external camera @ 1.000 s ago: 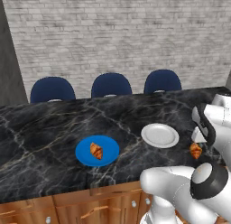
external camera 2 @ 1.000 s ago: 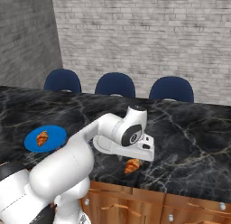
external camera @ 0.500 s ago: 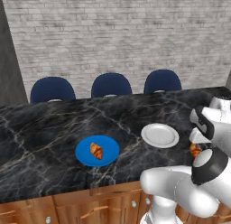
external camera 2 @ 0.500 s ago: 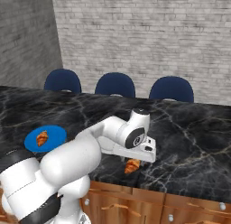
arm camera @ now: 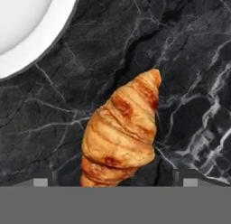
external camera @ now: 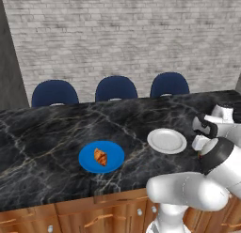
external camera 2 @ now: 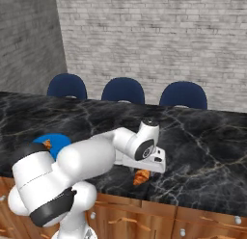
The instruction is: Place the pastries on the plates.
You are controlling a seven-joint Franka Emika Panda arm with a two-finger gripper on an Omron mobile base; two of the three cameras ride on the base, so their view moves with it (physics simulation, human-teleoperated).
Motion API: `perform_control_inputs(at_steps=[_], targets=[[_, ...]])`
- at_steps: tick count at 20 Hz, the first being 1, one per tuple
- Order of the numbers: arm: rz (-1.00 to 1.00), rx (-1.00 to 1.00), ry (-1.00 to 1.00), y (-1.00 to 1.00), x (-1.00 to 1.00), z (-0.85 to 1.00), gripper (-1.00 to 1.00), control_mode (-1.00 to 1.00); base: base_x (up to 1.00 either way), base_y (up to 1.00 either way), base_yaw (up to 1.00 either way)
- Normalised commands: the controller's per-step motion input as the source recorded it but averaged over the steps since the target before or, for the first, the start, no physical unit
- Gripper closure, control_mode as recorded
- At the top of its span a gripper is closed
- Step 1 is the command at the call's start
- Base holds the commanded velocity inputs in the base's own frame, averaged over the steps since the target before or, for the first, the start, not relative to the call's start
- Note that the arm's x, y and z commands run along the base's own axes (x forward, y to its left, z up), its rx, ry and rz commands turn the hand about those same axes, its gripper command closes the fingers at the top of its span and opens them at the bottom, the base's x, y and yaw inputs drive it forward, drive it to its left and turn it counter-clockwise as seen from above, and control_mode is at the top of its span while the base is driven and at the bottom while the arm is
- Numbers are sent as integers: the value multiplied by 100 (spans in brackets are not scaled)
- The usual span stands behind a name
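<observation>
Between spread hand (arm camera: 115, 182) fingertips, ungrasped croissant (arm camera: 122, 135) on black marble counter (arm camera: 189, 60), white plate (arm camera: 27, 24) near, no writing.

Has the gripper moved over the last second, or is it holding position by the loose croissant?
Yes. In the right base view the gripper has come down toward the croissant lying on the counter, beside the white plate.

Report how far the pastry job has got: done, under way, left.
Done: one croissant lies on the blue plate. Under way: the gripper hangs just above the second croissant, its tips on either side of it, and that croissant lies on the black counter beside the white plate. Left: close on it, lift it and set it on the white plate, which is bare.
</observation>
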Motion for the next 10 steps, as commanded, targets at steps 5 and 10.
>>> perform_control_inputs(at_steps=[5,10], targets=[[2,0,0,-2,9,-44,-100,-100,0,0,0],[0,0,-8,5,-4,-46,-100,-100,0,0,0]])
